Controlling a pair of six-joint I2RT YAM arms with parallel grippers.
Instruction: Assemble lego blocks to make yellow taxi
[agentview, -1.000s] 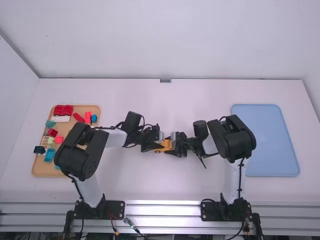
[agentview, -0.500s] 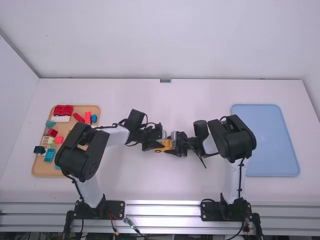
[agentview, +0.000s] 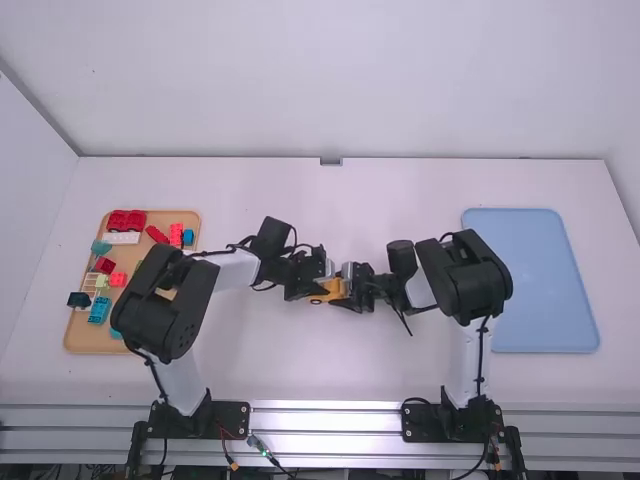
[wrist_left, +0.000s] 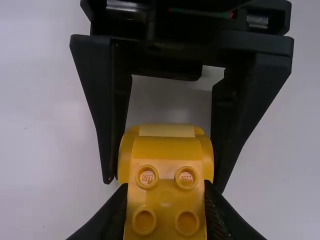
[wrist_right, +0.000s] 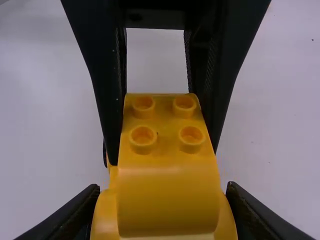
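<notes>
In the high view my left gripper (agentview: 318, 291) and my right gripper (agentview: 349, 291) face each other near the middle of the table, both on a yellow block assembly (agentview: 334, 289). In the left wrist view, the left gripper (wrist_left: 166, 196) is shut on the yellow end with four studs (wrist_left: 166, 195). The right wrist view has the right gripper (wrist_right: 164, 187) closed around the wide, rounded yellow end (wrist_right: 167, 202). The yellow parts touch; their full join is hidden between the fingers.
At the far left, a tan tray (agentview: 90, 339) holds red, blue, white and green blocks, partly behind the left arm. A blue tray (agentview: 545, 290) lies on the right, beside and partly behind the right arm. The table's back edge meets a white wall.
The left arm's wrist has shifted slightly to the right and tipped a little. The right arm has kept still, and both grippers have stayed on the yellow assembly.
</notes>
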